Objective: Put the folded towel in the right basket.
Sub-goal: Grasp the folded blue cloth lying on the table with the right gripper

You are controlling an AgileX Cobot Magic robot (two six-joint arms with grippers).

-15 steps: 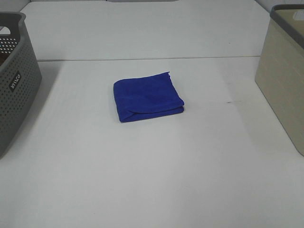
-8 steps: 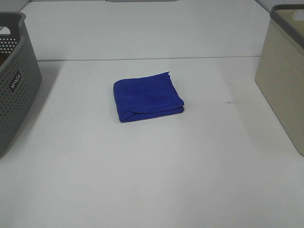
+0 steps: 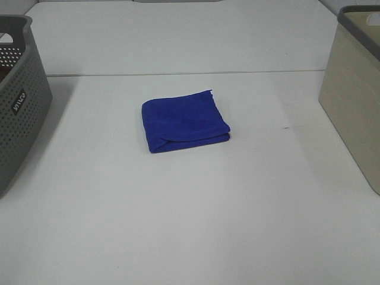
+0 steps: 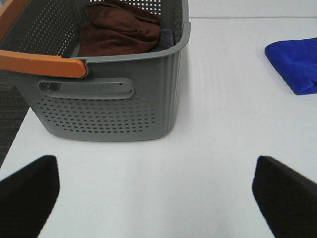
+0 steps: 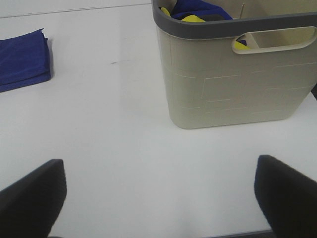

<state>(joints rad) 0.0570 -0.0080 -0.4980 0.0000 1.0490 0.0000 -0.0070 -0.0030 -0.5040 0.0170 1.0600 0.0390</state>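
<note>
Lying flat: the folded blue towel [image 3: 185, 122] rests on the white table [image 3: 178, 225], roughly midway between the two baskets and touching neither. One flap laps over along its near edge.
Right side: the beige basket [image 3: 353, 101], with a dark grey rim, stands at the table's right edge, well apart from the towel. The right wrist view shows yellow and blue items [image 5: 193, 12] inside it.
Left side: the grey perforated basket [image 3: 21, 107] stands at the table's left edge, also well apart from the towel. It has an orange handle [image 4: 39, 63] on its rim and a brown cloth [image 4: 119, 29] bunched inside.
Left arm: the left gripper [image 4: 156, 198] is spread wide and holds nothing. Its dark fingertips [image 4: 27, 193] sit far apart over bare table near the grey basket's handle wall.
Right arm: the right gripper [image 5: 158, 198] is likewise spread wide with nothing in its grasp, over bare table near the beige basket's handle side.
Table surface: a small dark mark [image 3: 287, 127] lies between the towel and the beige basket.
</note>
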